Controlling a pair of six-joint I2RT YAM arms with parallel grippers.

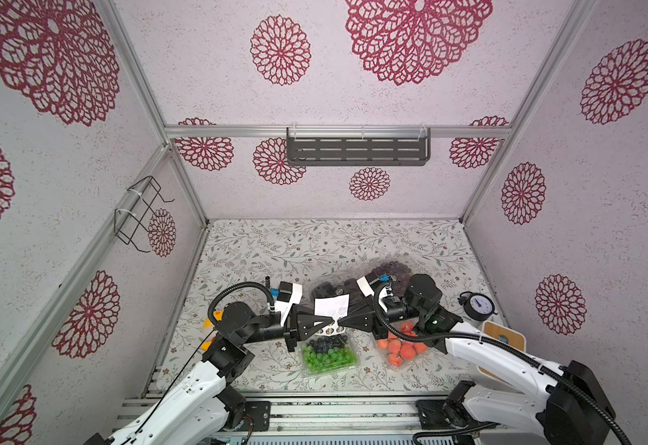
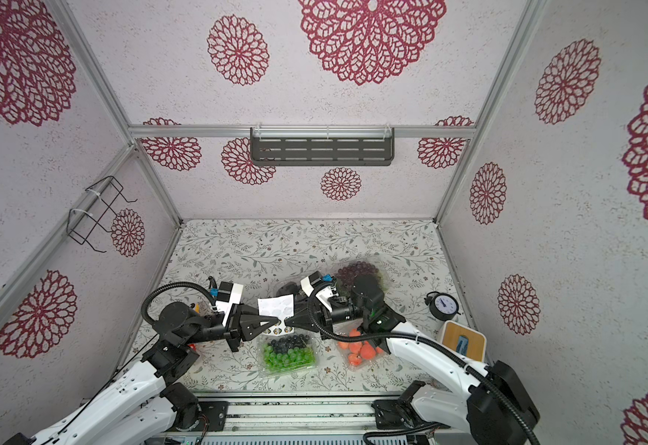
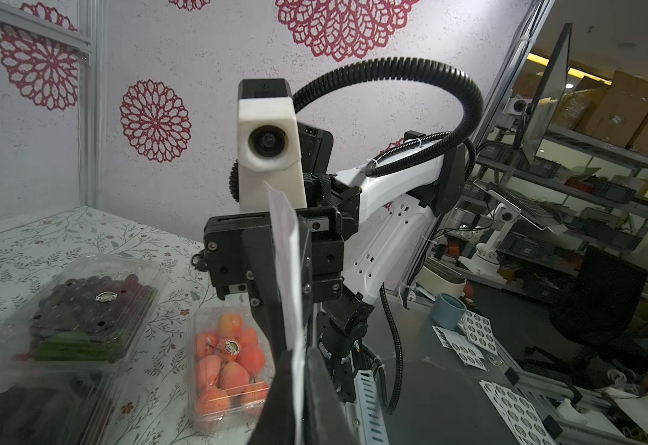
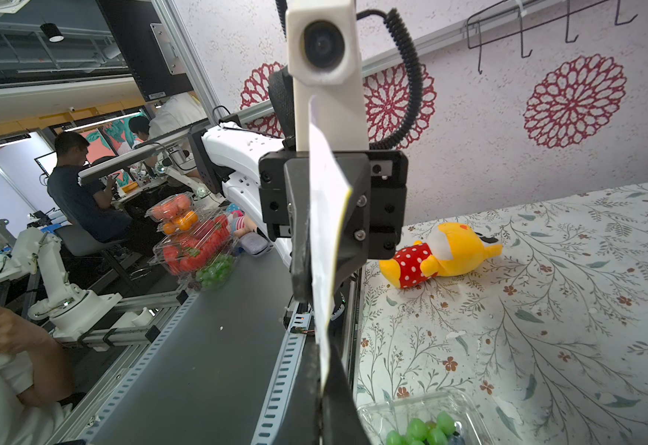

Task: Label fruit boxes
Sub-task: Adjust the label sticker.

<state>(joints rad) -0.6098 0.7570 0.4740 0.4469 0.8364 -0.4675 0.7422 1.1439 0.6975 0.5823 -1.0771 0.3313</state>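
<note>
Two white-and-black robot arms reach in from the near edge of a table (image 1: 276,250) covered in a leafy floral print and meet tip to tip near its middle. The left gripper (image 1: 328,321) and the right gripper (image 1: 343,321) point at each other. Each is pinched closed on the same white sheet of round stickers (image 1: 331,305), one from either side, holding it above the table. In the left wrist view the sheet (image 3: 289,269) appears edge-on, running between the closed fingers of the left gripper (image 3: 295,358). The right wrist view shows the same edge-on sheet (image 4: 326,215) clamped in the right gripper (image 4: 324,358).

Four fruit boxes lie on the table around the grippers.
- **Green and blue fruit:** The clear plastic clamshell box of green and blue fruit (image 1: 328,356) sits just nearer than the gripper tips.
- **Orange-red fruit:** The clear plastic clamshell box of orange-red fruit (image 1: 401,348) is to its right, partly under the right arm.
- **Black fruit:** The clear plastic clamshell box of black fruit (image 1: 326,289) lies beyond the grippers, partly behind the sheet.
- **Dark purple fruit:** The clear plastic clamshell box of dark purple fruit (image 1: 391,267) is farther back and to the right, partly hidden by the right wrist.

In the left wrist view a small oval label (image 3: 105,296) shows on the purple box's lid, and another on the orange-red box.

A round black clock with a white face (image 1: 478,306) stands near the table's right edge. A yellow plush toy in a red polka-dot dress (image 4: 442,254) lies on the table on the left arm's side.
</note>
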